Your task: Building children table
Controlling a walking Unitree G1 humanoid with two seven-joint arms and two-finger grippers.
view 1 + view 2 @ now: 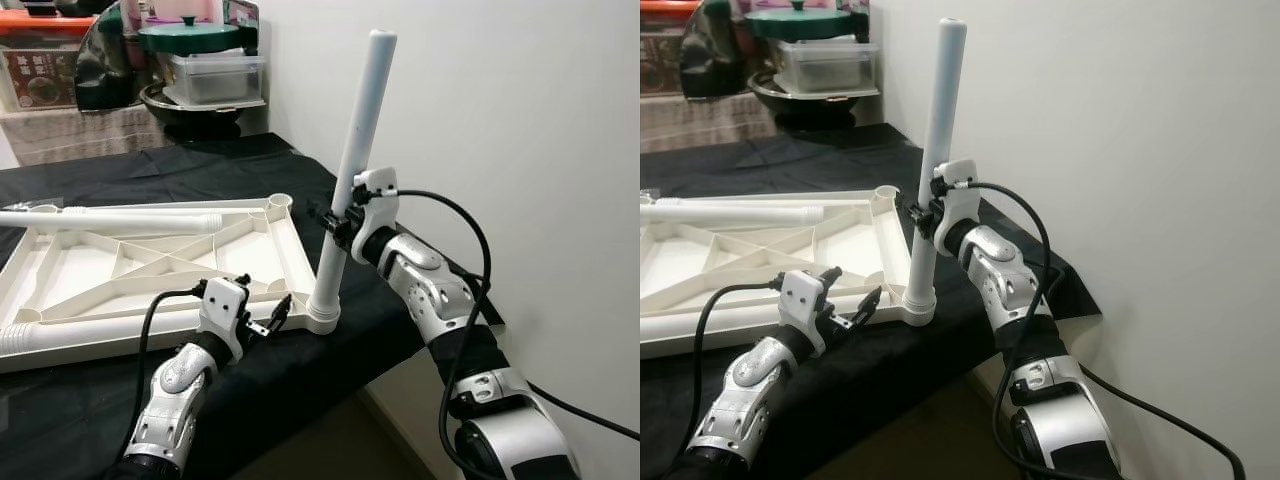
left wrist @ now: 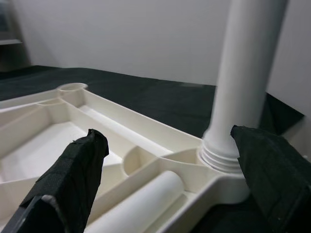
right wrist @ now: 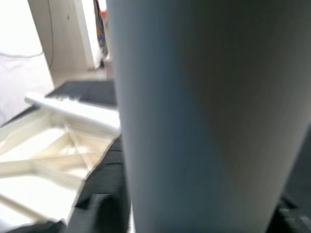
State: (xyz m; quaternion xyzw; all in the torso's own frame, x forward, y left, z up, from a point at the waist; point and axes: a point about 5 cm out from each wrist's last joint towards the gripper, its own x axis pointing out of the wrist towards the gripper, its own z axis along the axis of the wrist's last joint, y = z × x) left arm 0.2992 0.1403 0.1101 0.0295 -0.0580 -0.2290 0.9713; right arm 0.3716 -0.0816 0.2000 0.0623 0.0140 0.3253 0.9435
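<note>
The white plastic tabletop [image 1: 292,250] lies upside down on a black cloth. One white leg [image 1: 360,120] stands upright in its near right corner socket [image 1: 322,316]. My right gripper [image 1: 338,222] is shut on this leg at about mid-height; the leg [image 3: 209,116] looms close in the right wrist view. My left gripper [image 1: 263,295] is open just before the tabletop's near edge, left of the socket, with the leg's base [image 2: 223,150] just to the right of its fingers [image 2: 73,174]. A second leg [image 1: 120,220] lies across the far side, and a third [image 1: 100,335] along the near edge.
The black cloth [image 1: 200,165] drops off at the table's near and right edges. A white wall [image 1: 520,120] rises close on the right. Pots and a plastic box [image 1: 210,70] are stacked at the back.
</note>
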